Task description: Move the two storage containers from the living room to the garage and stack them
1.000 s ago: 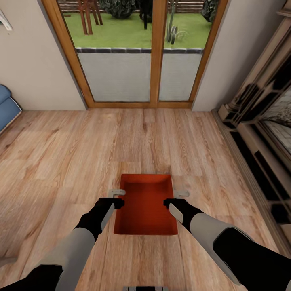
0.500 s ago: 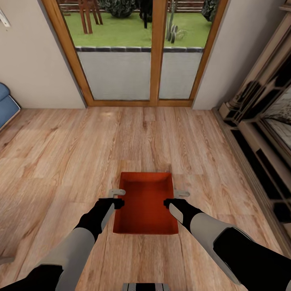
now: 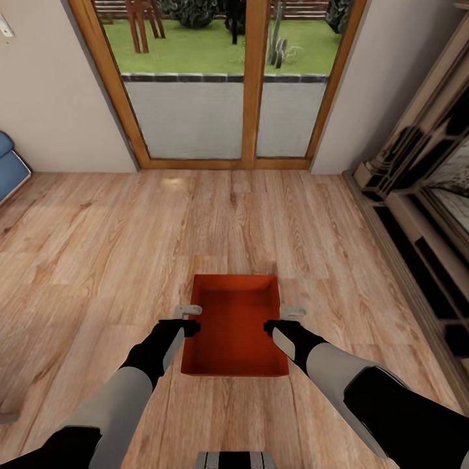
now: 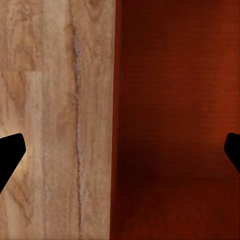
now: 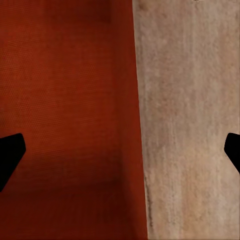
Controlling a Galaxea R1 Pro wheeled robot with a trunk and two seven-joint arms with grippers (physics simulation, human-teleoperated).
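Head view: an orange-red rectangular plastic bin (image 3: 234,326), lidless and thin-walled, sits low and central between the two arms over the light wood plank floor (image 3: 98,260) of the living room. The left hand (image 3: 190,318) stands at the bin's left wall and the right hand (image 3: 280,319) at its right wall, each with one finger outside the rim and the other over the interior. Left wrist view: the bin wall (image 4: 117,120) runs between the two dark fingertips (image 4: 10,152), which are spread wide and not touching it; this hand is open and grips nothing. Right wrist view: the same arrangement, wall (image 5: 137,120) between widely parted fingertips (image 5: 10,152), hand open. Beyond the bin are a wood-framed glass door (image 3: 221,85), cream walls (image 3: 52,98), a blue sofa edge (image 3: 10,166) and dark shelving (image 3: 417,215)
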